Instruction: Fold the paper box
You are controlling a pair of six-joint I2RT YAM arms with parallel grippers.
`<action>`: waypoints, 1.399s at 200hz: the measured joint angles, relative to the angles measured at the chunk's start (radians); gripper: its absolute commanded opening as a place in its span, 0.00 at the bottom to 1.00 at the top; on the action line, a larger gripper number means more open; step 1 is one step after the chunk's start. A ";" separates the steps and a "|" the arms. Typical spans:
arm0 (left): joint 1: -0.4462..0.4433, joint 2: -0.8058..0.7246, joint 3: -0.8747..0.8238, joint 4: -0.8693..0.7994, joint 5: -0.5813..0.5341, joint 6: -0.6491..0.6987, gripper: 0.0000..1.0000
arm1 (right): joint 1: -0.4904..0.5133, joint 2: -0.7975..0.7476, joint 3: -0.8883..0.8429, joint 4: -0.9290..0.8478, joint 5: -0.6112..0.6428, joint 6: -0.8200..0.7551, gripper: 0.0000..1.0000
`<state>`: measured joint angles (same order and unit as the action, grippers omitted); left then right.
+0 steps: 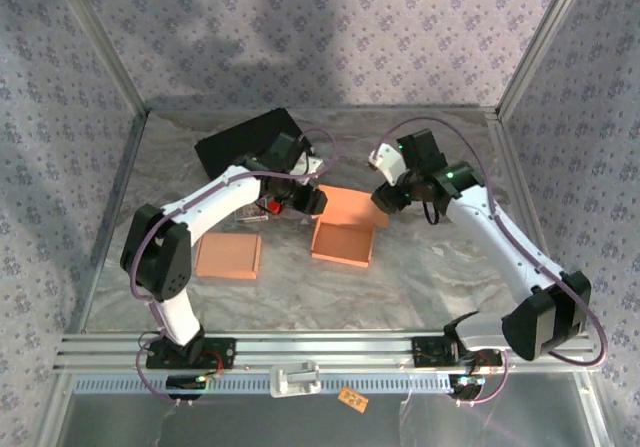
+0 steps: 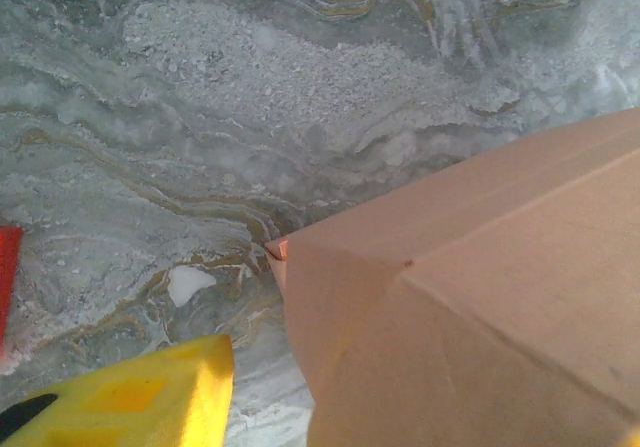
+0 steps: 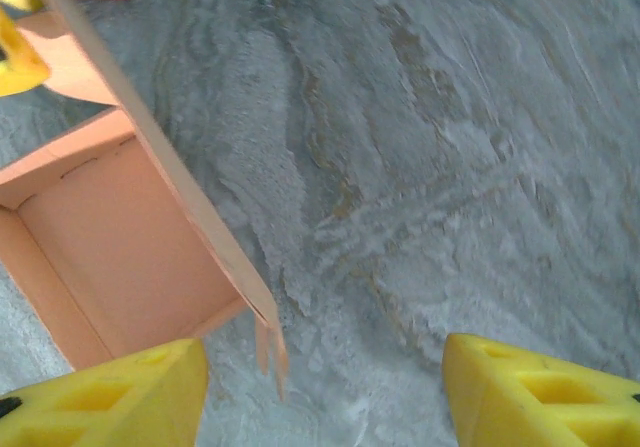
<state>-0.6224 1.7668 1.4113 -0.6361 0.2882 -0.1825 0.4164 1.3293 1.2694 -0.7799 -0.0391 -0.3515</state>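
Rail: a grey metal rail runs across the near edge of the tabletop, and both arm bases are bolted to it.
Arms: the left arm and the right arm both reach inward toward the middle of the tabletop.
Closed box: a closed orange cardboard box lies just beside the left arm's elbow, apart from the open box.
Paper box: the orange paper box sits near the middle of the tabletop, between the two pincers. It is an open tray with low walls, and a broad flap joins its far side. The right wrist view shows the tray's bare inside.
Left pincer: the left pincer is at the box's far left corner. In the left wrist view its jaws are spread around that corner. One yellow finger stands clear of the cardboard with tabletop showing between them, and the other finger is hidden behind the box.
Right pincer: the right pincer is at the box's far right corner, jaws wide apart and holding nothing. One finger is just beside the box's side wall.
Red object: a small red object lies by the left pincer. What it is cannot be told.
Black object: a flat black object lies at the far left of the tabletop, behind the left arm.
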 measured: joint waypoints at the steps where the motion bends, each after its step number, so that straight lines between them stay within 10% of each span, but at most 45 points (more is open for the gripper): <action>1: 0.000 0.001 0.000 0.000 0.000 0.000 0.52 | -0.002 -0.001 -0.001 -0.001 0.000 0.002 0.64; 96: -0.039 0.016 0.021 -0.048 -0.064 0.018 0.32 | -0.039 0.036 -0.121 -0.004 -0.063 0.137 0.55; 242: -0.055 0.037 0.050 -0.056 -0.119 -0.013 0.05 | 0.020 0.143 -0.120 0.032 -0.055 0.187 0.00; 280: -0.055 0.037 0.054 -0.055 -0.151 -0.056 0.00 | 0.045 0.143 -0.120 0.064 -0.013 0.230 0.00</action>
<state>-0.6773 1.8038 1.4654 -0.6910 0.1375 -0.2390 0.4618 1.4727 1.1492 -0.7162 -0.0517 -0.1211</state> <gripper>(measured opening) 0.051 0.053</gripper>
